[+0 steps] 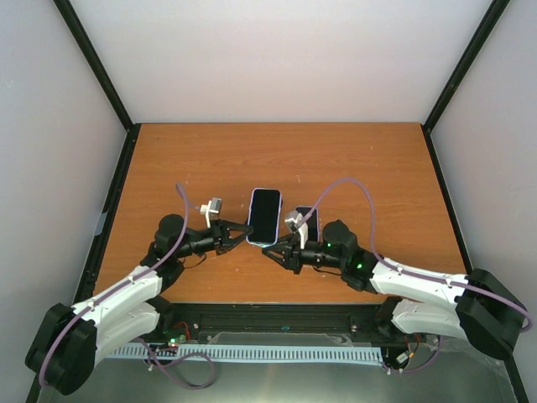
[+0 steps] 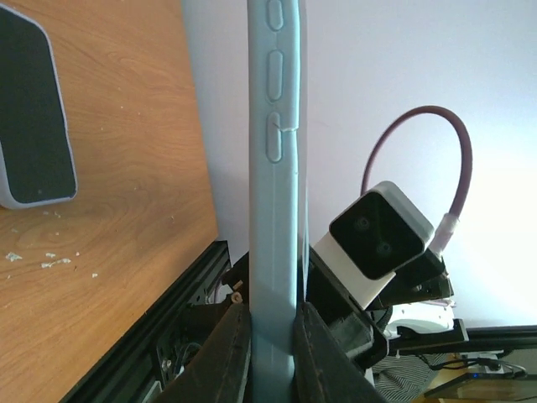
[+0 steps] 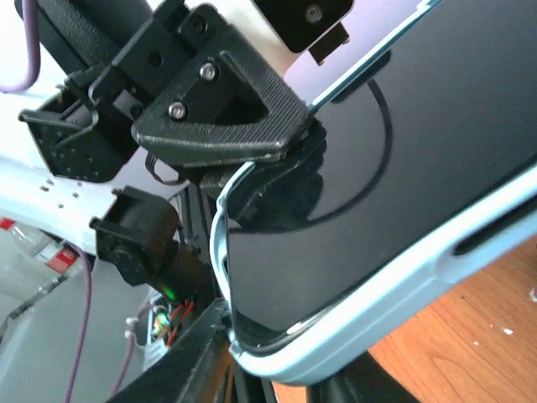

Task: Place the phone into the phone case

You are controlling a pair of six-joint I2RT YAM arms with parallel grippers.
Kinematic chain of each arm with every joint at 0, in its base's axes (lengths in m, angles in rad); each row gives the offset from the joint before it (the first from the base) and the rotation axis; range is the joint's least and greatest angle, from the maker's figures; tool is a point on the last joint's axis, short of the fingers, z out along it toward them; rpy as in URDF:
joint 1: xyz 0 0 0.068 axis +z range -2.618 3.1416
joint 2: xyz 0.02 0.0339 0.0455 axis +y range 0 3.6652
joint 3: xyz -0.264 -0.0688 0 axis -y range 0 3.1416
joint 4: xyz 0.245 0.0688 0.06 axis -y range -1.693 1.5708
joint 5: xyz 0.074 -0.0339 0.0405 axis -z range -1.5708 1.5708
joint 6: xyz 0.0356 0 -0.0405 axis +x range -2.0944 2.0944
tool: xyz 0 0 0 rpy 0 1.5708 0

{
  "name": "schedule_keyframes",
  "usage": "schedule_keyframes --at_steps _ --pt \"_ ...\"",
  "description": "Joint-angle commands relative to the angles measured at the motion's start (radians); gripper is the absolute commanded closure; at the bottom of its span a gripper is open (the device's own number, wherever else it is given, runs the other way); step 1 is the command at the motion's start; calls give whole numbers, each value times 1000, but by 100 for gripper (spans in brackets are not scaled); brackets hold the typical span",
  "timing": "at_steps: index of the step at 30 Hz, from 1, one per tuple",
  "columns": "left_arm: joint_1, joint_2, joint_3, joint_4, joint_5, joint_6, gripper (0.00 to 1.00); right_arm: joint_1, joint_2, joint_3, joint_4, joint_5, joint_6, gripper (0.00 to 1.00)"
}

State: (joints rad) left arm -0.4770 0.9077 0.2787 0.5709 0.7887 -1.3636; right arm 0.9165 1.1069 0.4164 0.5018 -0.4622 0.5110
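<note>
Altogether two phones, one light-blue case.

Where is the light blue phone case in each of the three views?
Top external: the light blue phone case lies at the picture's middle.
Left wrist: edge-on, a vertical strip at centre.
Right wrist: fills the right side, rim along the bottom.
Shared landmark: the left gripper, clamped on its edge.

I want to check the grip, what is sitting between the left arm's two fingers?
The light blue phone case, seen edge-on, is pinched between the left fingers. The left wrist view shows it.
</note>
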Motion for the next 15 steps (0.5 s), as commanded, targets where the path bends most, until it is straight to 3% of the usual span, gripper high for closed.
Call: schedule_keyframes --at_steps 1,2,6,8,10,13,15 --pt "0 -21 11 64 -12 -51 100 10 -27 18 -162 -22 -233 68" --pt "0 -22 11 62 -12 -51 100 10 -31 19 -177 -25 -256 61" --pt "0 -22 13 44 -15 -35 100 10 -80 30 -272 7 -290 57" --pt "0 -22 11 40 -18 -28 100 10 -115 25 -271 17 -272 49" --pt "0 -22 13 29 -21 -13 100 10 -146 21 -273 50 -234 40" --pt "0 -22 27 -34 -40 40 100 10 -181 25 -296 142 -142 36" --pt "0 -20 47 -112 -62 95 100 10 -201 35 -327 208 -51 24"
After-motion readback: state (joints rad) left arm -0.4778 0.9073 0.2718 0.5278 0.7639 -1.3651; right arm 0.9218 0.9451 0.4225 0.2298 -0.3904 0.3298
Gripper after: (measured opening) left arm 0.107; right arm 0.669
